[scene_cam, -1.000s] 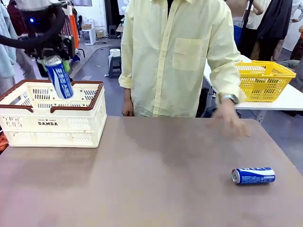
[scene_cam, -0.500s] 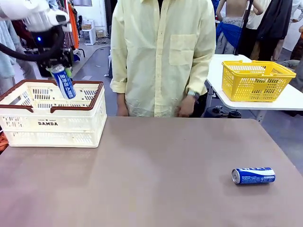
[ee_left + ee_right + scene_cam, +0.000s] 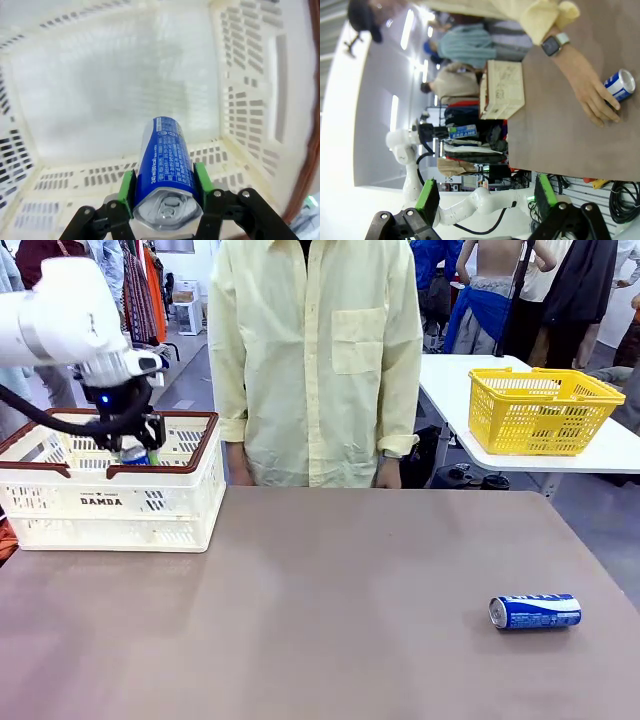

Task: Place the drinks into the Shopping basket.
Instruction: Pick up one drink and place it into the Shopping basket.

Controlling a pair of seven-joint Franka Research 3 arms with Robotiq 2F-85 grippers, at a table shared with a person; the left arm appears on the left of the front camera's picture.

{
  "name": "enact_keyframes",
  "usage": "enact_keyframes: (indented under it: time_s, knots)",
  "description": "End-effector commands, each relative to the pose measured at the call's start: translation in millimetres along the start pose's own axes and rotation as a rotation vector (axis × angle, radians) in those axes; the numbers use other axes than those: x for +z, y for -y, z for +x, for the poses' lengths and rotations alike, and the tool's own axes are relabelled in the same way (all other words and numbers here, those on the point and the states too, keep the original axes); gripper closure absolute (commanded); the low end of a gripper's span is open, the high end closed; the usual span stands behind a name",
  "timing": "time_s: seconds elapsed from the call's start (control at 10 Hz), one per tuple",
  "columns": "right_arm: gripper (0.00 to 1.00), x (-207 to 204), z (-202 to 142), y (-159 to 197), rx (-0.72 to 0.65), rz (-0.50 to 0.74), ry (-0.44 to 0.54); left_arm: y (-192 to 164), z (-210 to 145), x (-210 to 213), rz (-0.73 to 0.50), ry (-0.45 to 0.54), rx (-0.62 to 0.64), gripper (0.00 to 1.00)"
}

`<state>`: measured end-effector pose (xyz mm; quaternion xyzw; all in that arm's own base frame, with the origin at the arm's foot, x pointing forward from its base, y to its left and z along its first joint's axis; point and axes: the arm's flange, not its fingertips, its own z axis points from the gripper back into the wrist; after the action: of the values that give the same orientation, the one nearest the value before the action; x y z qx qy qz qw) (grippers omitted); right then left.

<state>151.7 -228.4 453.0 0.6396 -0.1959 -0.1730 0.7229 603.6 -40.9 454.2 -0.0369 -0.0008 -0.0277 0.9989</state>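
My left gripper (image 3: 131, 446) is down inside the cream-white Shopping basket (image 3: 110, 502), shut on a blue can (image 3: 134, 454). In the left wrist view the green pads clamp the blue can (image 3: 167, 160) near its silver end, with the gripper (image 3: 164, 186) above the bare basket floor (image 3: 115, 85). A second blue can (image 3: 535, 611) lies on its side at the table's right front. In the right wrist view that can (image 3: 620, 84) lies beside a person's hand (image 3: 592, 97), and my right gripper (image 3: 486, 195) is open, high above the table. The green cans are out of view.
A person in a pale yellow shirt (image 3: 315, 360) stands at the far edge, arms down. A yellow basket (image 3: 545, 410) sits on a white table behind at the right. Bare brown tabletop (image 3: 330, 600) stretches between the basket and the lying can.
My left gripper has come down with the blue can from above the basket's rim into the basket. The person's hand has drawn back from the table and the person has stepped left.
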Motion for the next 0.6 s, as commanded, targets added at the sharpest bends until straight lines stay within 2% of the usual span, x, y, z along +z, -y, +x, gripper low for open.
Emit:
enact_keyframes:
  time_s: [0.0, 0.2, 0.3, 0.4, 0.5]
  knots:
    - [0.0, -2.2, 2.6, -2.8, 0.03, 0.022, 0.011, 4.6, -2.3, -11.6, 0.015, -0.017, 0.018, 1.0]
    - [0.0, -2.2, 2.6, -2.8, 0.03, 0.022, 0.011, 6.0, -6.1, -16.9, 0.048, -0.016, 0.036, 1.0]
    - [0.0, -2.2, 2.6, -2.8, 0.03, 0.022, 0.011, 7.7, -5.9, -17.0, 0.043, -0.015, 0.045, 0.67]
    - [0.0, -2.2, 2.6, -2.8, 0.03, 0.022, 0.011, 9.9, -5.2, -18.3, 0.058, -0.022, 0.05, 0.09]
    - [0.0, -2.2, 2.6, -2.8, 0.03, 0.022, 0.011, 11.6, -5.7, -17.6, 0.065, -0.025, 0.048, 0.0]
